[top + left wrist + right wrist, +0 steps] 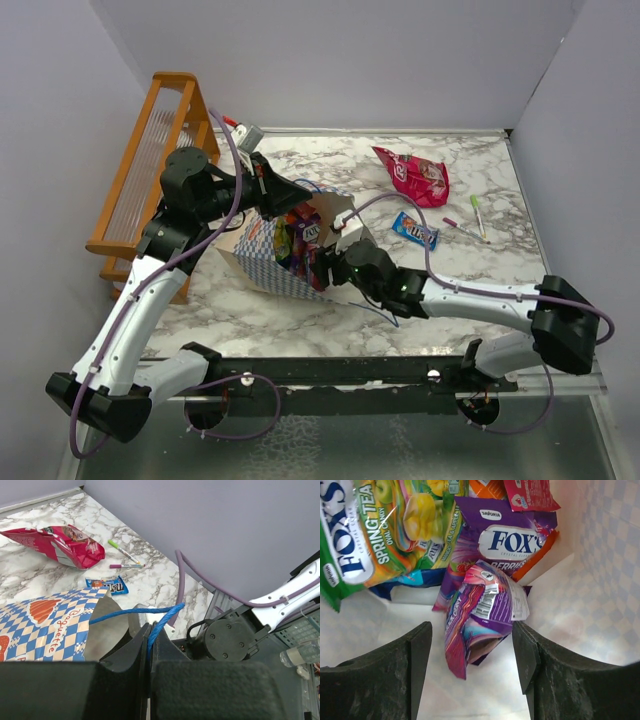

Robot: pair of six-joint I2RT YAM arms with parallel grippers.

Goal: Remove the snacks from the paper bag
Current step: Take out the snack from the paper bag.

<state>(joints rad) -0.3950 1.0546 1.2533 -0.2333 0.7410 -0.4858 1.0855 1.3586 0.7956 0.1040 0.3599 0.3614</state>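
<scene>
The paper bag (262, 262) lies tipped on the marble table, mouth toward the right arm. My left gripper (149, 635) is shut on the bag's blue cord handle (135, 611), holding it up. My right gripper (471, 630) is inside the bag, open, its fingers on either side of a small purple-pink snack packet (480, 605). Behind that packet lie a purple Fox's packet (512, 537) and a green-yellow Fox's packet (370, 535). A pink-red packet (415, 175) and a blue packet (414, 230) lie on the table outside the bag.
An orange wooden rack (145, 170) stands at the left edge. A green pen (478, 215) and a purple pen (460, 228) lie right of the blue packet. Grey walls close in the table on three sides.
</scene>
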